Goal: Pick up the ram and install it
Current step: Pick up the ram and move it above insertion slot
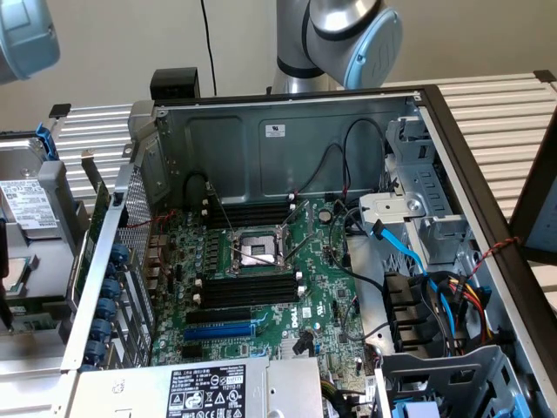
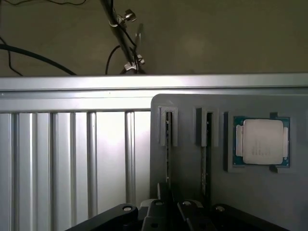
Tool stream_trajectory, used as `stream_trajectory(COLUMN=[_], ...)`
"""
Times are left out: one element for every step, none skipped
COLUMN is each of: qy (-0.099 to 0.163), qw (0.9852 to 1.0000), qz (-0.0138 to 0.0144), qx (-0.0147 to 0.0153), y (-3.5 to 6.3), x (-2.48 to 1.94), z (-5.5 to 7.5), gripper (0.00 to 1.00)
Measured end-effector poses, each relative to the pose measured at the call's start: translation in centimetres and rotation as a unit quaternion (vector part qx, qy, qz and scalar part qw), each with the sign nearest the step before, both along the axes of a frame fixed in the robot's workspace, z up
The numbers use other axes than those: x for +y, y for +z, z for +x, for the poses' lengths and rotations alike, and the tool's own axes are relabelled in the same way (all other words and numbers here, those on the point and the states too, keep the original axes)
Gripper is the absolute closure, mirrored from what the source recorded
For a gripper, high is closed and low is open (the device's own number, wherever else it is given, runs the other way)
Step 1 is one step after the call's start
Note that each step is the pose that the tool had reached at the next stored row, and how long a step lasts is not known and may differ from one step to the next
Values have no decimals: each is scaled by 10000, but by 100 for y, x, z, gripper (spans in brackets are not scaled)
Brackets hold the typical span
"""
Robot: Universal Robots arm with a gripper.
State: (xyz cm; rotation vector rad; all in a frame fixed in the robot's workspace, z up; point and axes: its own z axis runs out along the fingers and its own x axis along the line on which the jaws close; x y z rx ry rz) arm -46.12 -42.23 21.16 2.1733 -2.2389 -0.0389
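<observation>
Grey holder (image 2: 187, 166) holds ram (image 2: 167, 144) edge-up near processor (image 2: 261, 143); jaws: cannot tell; power-supply label (image 1: 206, 392) unreadable.

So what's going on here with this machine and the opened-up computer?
A robot arm is working beside an open computer case. Its gripper is down at a grey holder where two ram sticks stand on edge in slots, next to a processor chip. Whether it has hold of one isn't clear. In the case, the black slots on the motherboard look empty, so no ram is installed.
</observation>
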Motion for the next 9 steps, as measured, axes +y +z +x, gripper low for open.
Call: stream_trajectory(qy=[0, 0, 0, 0, 0, 0, 0, 0, 0], qw=[10000, 10000, 10000, 10000, 10000, 10000, 10000, 10000, 10000], qz=[-6, -13, -18, -24, -30, -34, -38, -42, -45], qx=[-1, -1, -1, -2, -2, -4, -5, -7, -8], y=[8, 16, 22, 27, 32, 35, 38, 40, 43], x=[1, 2, 4, 5, 6, 8, 9, 10, 11], z=[0, 0, 0, 0, 0, -1, 0, 0, 0], gripper=[86, 86, 86, 86, 86, 86, 86, 86, 86])
